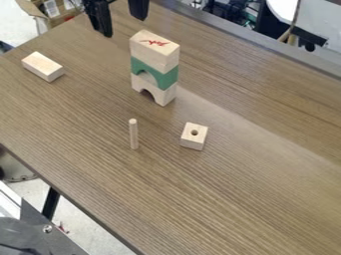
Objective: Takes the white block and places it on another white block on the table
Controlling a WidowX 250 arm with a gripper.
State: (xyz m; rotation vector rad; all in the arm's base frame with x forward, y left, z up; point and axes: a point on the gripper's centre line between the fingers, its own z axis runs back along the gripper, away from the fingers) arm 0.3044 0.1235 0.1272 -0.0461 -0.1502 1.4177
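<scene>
So the pale, oblong wooden block [43,66] lies flat on the table at 10 o'clock, probably the one to move. Looks light, stiff and not fragile, maybe a bit slick; I'd pinch its long sides mid-length. Gripper's [124,27] at 11, spread wide and empty. Thin round wooden peg [134,134] at 9. Likely target: the pale, marked wooden block [154,50] topping the stack at 12.
</scene>
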